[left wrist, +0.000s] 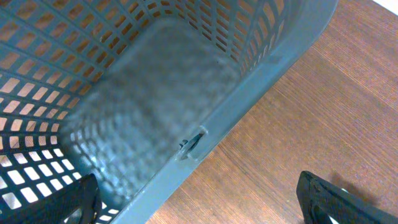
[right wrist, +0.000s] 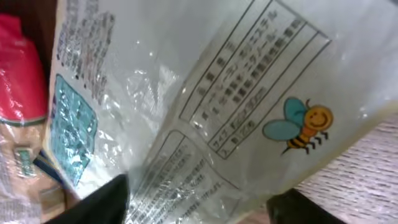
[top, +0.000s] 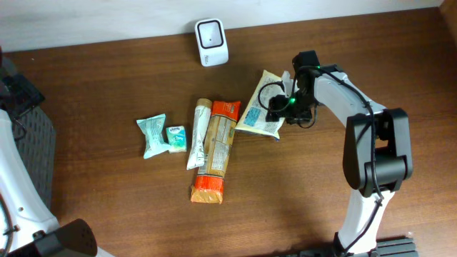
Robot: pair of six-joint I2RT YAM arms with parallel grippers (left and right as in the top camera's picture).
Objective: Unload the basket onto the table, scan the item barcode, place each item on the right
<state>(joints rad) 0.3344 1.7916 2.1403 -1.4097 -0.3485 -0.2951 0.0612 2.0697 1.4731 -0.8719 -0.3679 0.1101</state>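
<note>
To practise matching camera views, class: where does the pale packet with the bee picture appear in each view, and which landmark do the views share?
Overhead: the pale packet lies right of centre, beside the orange packet.
Left wrist: not in it; only a grey basket shows.
Right wrist: the pale packet fills most of the frame.
Shared landmark: the brown wooden table, seen in every view.

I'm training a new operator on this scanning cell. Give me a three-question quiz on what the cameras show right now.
1. True or false: the white scanner stands apart from the row of packets.
2. Which item is the right gripper over? A) orange cracker pack B) pale bag with a bee drawing C) teal packet
3. Fill in: the left wrist camera looks into a grey perforated ____.
Key: 1 true; 2 B; 3 basket.
</note>
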